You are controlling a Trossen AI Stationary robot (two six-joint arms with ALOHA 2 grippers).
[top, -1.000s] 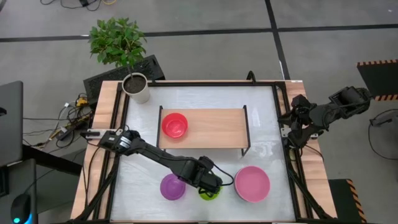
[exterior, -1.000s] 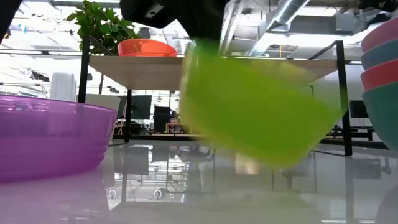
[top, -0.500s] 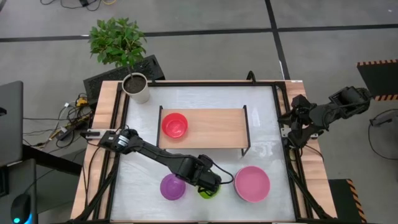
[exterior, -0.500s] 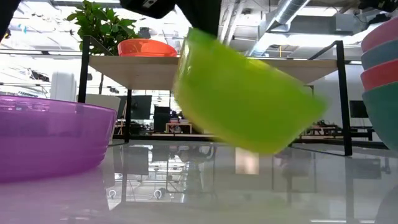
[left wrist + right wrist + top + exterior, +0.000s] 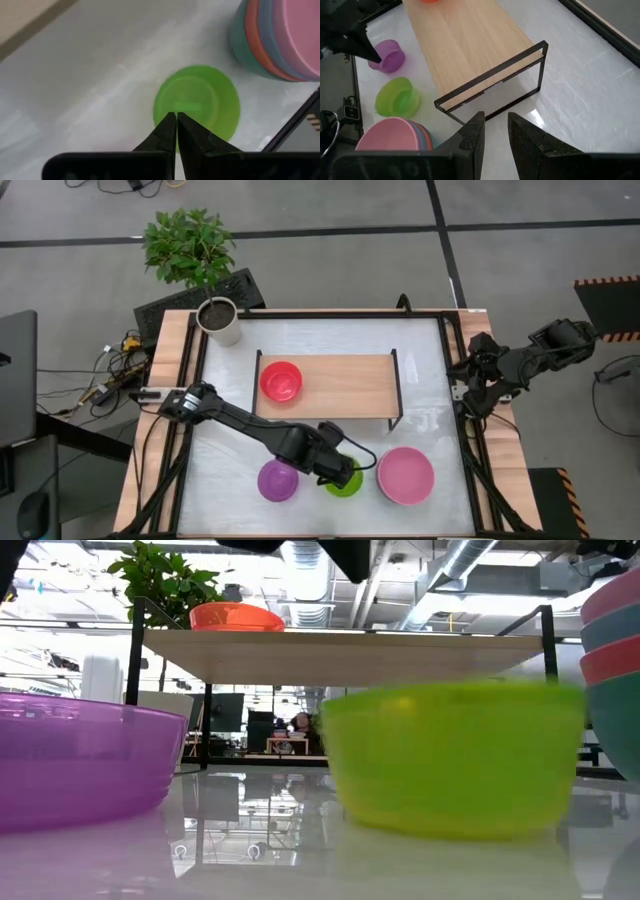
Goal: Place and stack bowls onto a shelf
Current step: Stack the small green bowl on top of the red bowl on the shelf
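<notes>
The yellow-green bowl (image 5: 348, 481) (image 5: 455, 760) (image 5: 196, 102) stands upright on its base on the table, between the purple bowl (image 5: 277, 480) (image 5: 80, 755) and a stack of bowls with a pink one on top (image 5: 405, 475) (image 5: 280, 35). My left gripper (image 5: 176, 116) (image 5: 336, 470) hangs shut well above the green bowl's rim and holds nothing. A red bowl (image 5: 281, 381) (image 5: 235, 616) sits on the shelf (image 5: 340, 385) (image 5: 465, 45). My right gripper (image 5: 495, 122) waits open at the table's right edge (image 5: 480, 380).
A white plant pot (image 5: 220, 320) stands at the table's far left corner. The shelf's board right of the red bowl is bare. The three bowl groups crowd the near edge. A black frame rail (image 5: 445, 380) runs along the table's right side.
The yellow-green bowl hung tilted and lifted under my left gripper. It has dropped out of the hold, levelled, and now stands flat on the table, a little farther toward the pink stack. My left gripper has stayed above it.
</notes>
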